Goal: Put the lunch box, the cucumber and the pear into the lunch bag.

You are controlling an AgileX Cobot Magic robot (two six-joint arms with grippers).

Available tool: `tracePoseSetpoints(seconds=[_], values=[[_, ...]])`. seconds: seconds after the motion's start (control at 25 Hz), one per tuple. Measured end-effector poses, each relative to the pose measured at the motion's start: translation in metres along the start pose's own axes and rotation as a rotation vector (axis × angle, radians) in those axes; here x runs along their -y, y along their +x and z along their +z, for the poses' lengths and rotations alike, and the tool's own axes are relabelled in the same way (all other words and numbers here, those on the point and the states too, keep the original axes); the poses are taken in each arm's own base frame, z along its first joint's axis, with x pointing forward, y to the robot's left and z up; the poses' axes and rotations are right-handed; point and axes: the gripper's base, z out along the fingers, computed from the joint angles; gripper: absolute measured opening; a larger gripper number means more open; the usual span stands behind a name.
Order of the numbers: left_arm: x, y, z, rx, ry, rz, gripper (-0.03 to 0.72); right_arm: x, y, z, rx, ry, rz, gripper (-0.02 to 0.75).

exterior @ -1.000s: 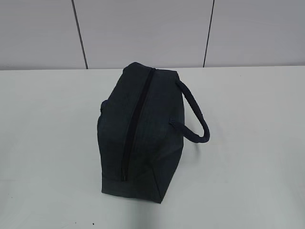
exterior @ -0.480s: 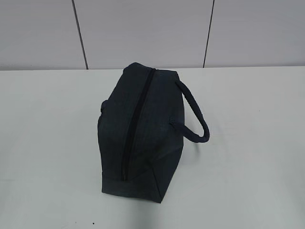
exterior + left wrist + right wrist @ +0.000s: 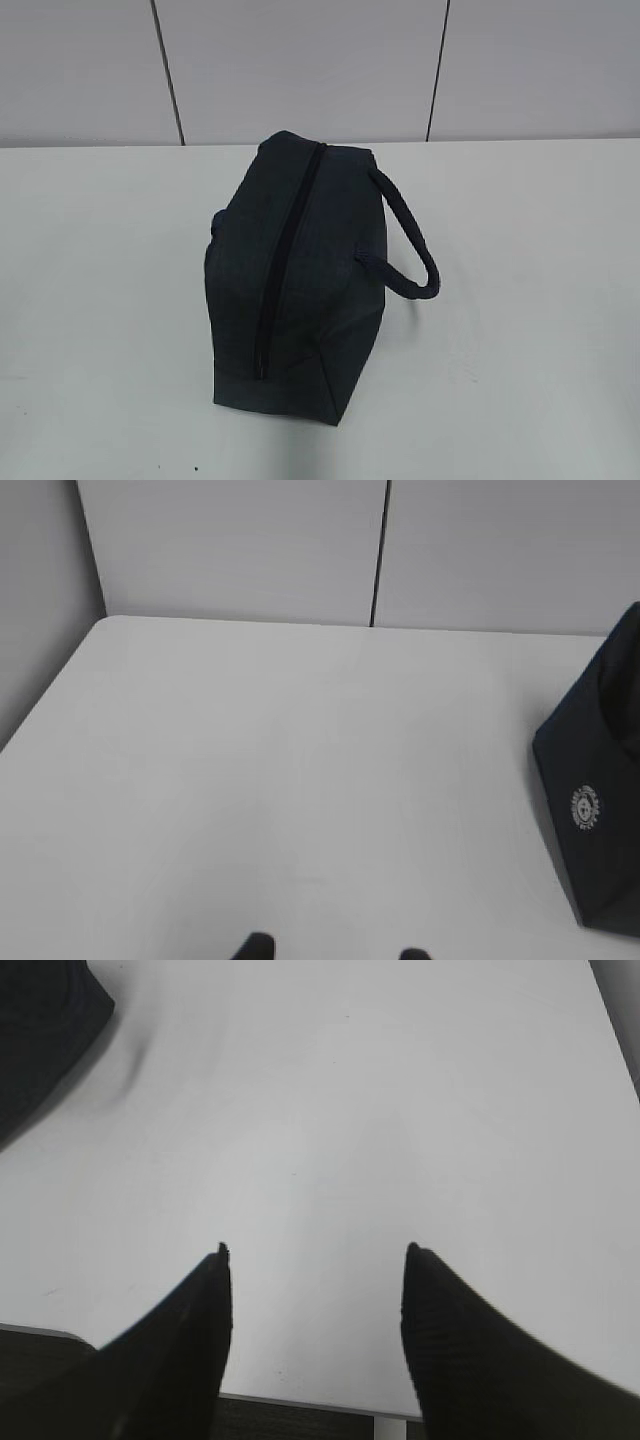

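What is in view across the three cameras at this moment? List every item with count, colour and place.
bag: one, dark navy, middle of the table, zipper shut along its top
handle: one, navy padded loop, on the bag's right side
logo: one, white round print, on the bag's end face, seen in the left wrist view
table: one, white, under the bag
wall: pale grey panels with dark seams, behind the table
left gripper: one, black, only the fingertips show, spaced apart over bare table
right gripper: one, black, open over bare table, right of the bag
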Motion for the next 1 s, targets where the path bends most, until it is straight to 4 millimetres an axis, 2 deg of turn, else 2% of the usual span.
tracePoseSetpoints(seconds=[1.0], values=[[0.0001, 0.0000, 0.0000, 0.000, -0.007, -0.004, 0.242, 0.0000, -0.0002, 0.0000, 0.002, 0.001, 0.000, 0.430]])
